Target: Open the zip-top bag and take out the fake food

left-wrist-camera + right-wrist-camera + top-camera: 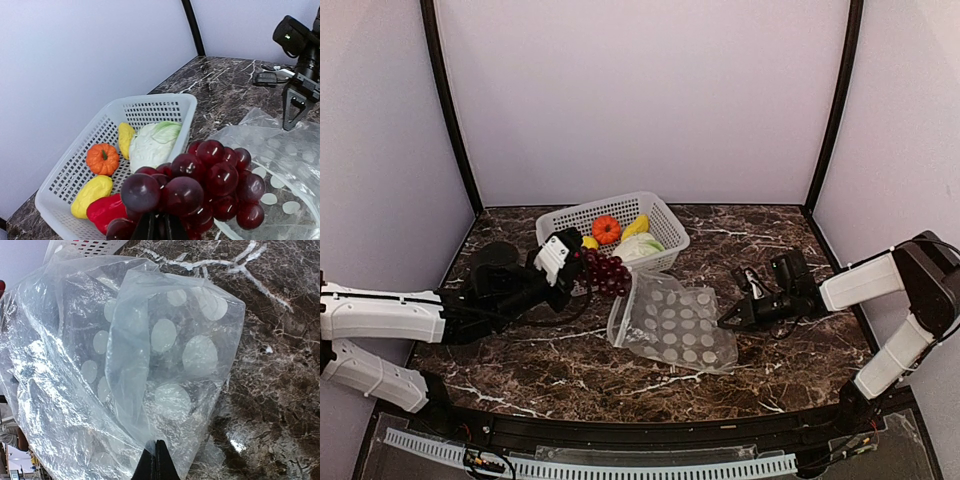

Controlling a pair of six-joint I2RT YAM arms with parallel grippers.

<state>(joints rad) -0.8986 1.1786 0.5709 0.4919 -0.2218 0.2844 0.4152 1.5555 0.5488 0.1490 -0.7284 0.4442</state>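
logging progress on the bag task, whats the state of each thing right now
zip-top bag: open, looks empty
grapes: out of the bag, held between basket and bag
basket: holds five fake food pieces
left end effector: shut on the grapes
right end effector: shut on the bag's edge

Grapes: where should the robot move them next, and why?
Probably carry the grapes over the basket and let go. The left gripper holds them outside the bag, and the pumpkin and cabbage already lie in that basket.
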